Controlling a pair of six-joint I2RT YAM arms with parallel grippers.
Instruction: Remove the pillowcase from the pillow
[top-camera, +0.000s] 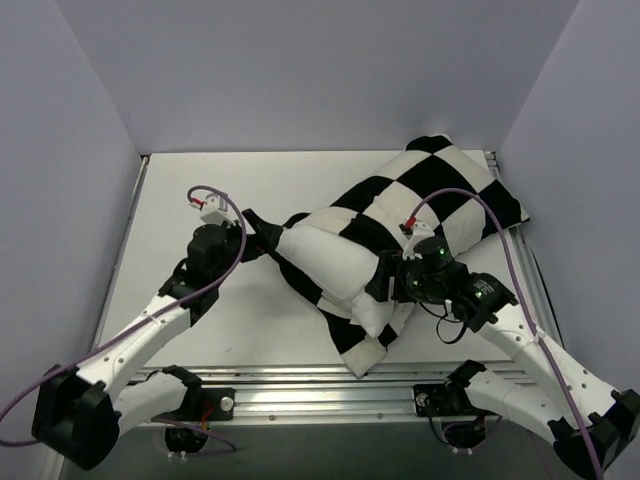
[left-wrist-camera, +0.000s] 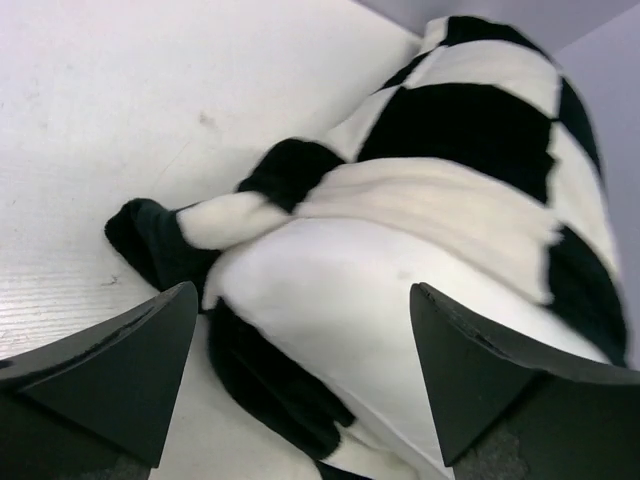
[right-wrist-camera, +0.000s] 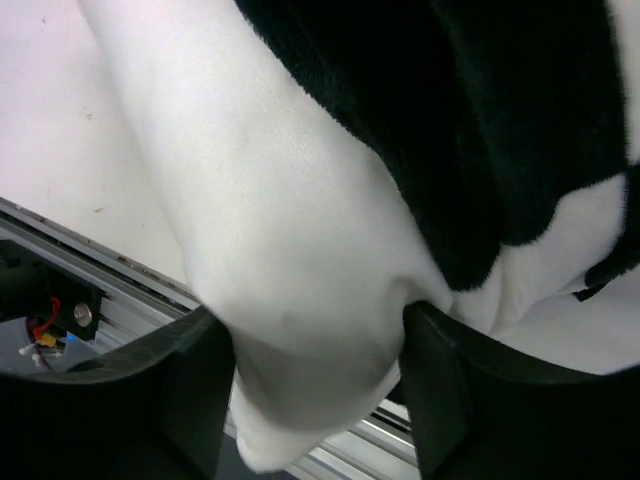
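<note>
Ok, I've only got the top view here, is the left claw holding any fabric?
Observer: No. Its wrist view shows the left claw open, with nothing between its fingers.
Operator: What's in front of it?
Observer: The pillow, its bare white end poking out, with the pillowcase bunched around it further back.
Operator: And the right claw?
Observer: Smooth white pillow fabric hangs between the fingers of the right claw. I can't tell whether it's pinched.

pillowcase (top-camera: 440, 195): large black-and-white checkerboard squares
pillow (top-camera: 328, 262): plain white, unpatterned
table (top-camera: 200, 180): white; rail (top-camera: 320, 400) silver-grey
left arm (top-camera: 140, 335), right arm (top-camera: 540, 360): white shells, black joints; green glow at right arm's wrist
cables (top-camera: 236, 250): purple
walls (top-camera: 320, 70): pale lilac-grey
</note>
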